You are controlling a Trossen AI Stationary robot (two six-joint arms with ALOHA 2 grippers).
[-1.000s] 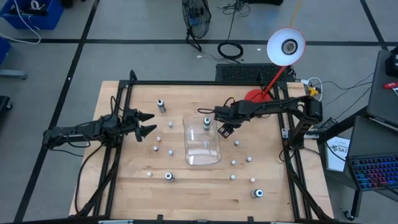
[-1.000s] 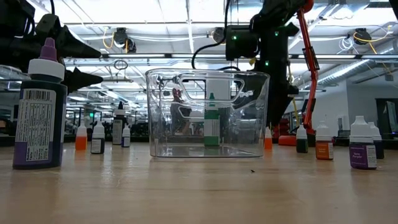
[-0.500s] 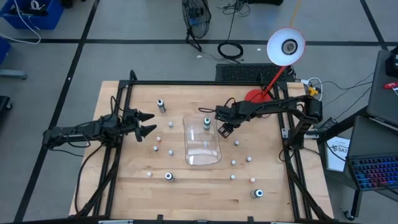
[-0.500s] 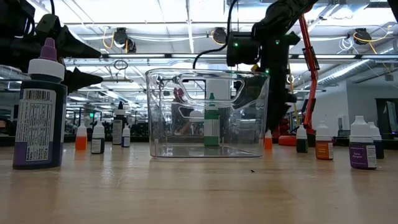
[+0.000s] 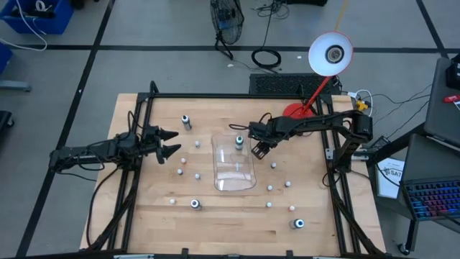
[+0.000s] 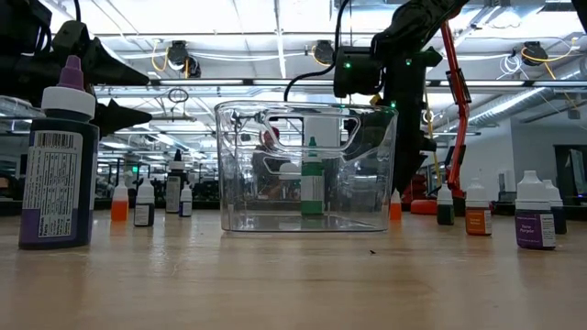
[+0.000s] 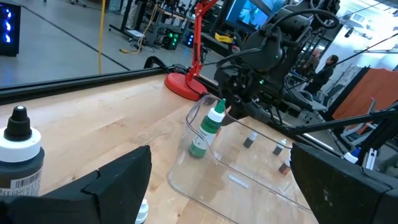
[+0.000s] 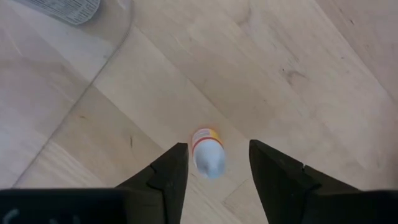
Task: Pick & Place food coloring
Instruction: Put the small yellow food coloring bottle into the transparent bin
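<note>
Small food coloring bottles stand scattered on the wooden table. One with an orange label and a white cap (image 8: 207,154) stands upright on its base just right of the clear tray (image 5: 235,162). My right gripper (image 8: 214,163) points down over it, open, one finger on each side and apart from it; the same gripper (image 5: 257,150) shows beside the tray's far right corner. A green bottle (image 6: 313,183) stands upright inside the tray. My left gripper (image 5: 169,142) waits open and level at the table's left.
A big dark bottle with a purple cap (image 6: 60,156) stands near the front edge. Small bottles stand right of the tray (image 5: 270,188) and left of it (image 5: 180,172). Larger ones stand at the far left (image 5: 187,121) and near right (image 5: 297,224). A red lamp base (image 5: 295,111) sits at the back.
In the low view my right arm's wrist has tipped and settled a little lower beside the tray's right wall. The bottles and the tray have kept their places.
</note>
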